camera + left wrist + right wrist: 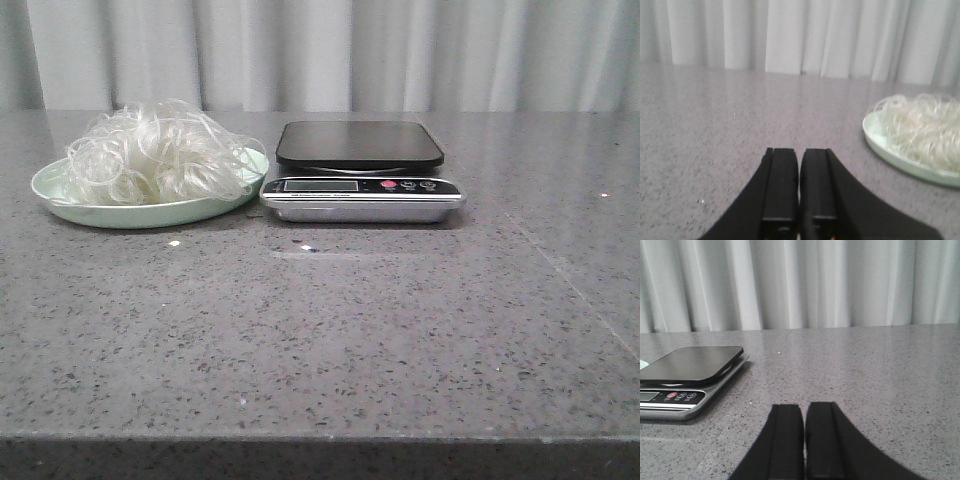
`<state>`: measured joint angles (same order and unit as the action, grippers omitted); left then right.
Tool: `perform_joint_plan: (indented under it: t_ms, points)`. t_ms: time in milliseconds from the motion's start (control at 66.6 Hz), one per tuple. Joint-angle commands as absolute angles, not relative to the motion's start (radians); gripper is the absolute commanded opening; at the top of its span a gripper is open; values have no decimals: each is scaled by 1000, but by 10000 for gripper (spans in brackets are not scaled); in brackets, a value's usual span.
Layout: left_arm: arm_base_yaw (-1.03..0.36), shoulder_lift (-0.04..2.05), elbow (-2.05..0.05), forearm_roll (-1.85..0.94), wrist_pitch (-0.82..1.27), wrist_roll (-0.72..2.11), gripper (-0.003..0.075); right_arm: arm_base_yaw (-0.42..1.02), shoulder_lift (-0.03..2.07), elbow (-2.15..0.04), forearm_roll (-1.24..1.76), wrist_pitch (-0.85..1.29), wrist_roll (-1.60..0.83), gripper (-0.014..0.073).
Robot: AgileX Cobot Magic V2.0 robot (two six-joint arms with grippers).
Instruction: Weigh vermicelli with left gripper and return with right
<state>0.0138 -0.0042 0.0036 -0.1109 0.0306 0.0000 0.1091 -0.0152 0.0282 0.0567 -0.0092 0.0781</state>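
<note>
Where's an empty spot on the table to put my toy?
The wide bare table in front of the plate and scale is free, as is the stretch right of the scale. Crowded: the plate, heaped with vermicelli, almost touches the scale.

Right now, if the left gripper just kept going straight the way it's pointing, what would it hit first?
Nothing nearby, apparently: ahead of the left gripper is bare table up to the curtain. The plate of vermicelli sits off to the side.

Front camera sits low at the table's (320, 340) near edge, facing the curtain (340, 50). Both wrist cameras hover low over the table, looking forward: left shares the plate (880, 145), right the scale (687, 370).
</note>
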Motion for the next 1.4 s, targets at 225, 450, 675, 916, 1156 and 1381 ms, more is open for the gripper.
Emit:
perform_joint_plan:
  t_ms: [225, 450, 675, 916, 1156, 1381]
  points:
    - [6, 14, -204, -96, -88, -8, 127, 108, -28, 19, 56, -92, 79, 188]
    - [6, 224, -497, -110, 323, 0, 127, 108, -28, 19, 56, -92, 79, 188]
    - [-28, 358, -535, -115, 360, 0, 127, 108, -28, 19, 56, -92, 79, 188]
    - [-28, 449, -530, -118, 361, 0, 130, 108, -28, 19, 56, -92, 79, 188]
    - [-121, 509, -563, -138, 345, 7, 399, 108, -28, 19, 56, -92, 79, 188]
    - [-232, 664, -682, -138, 342, 7, 637, 108, -28, 19, 56, -92, 79, 188]
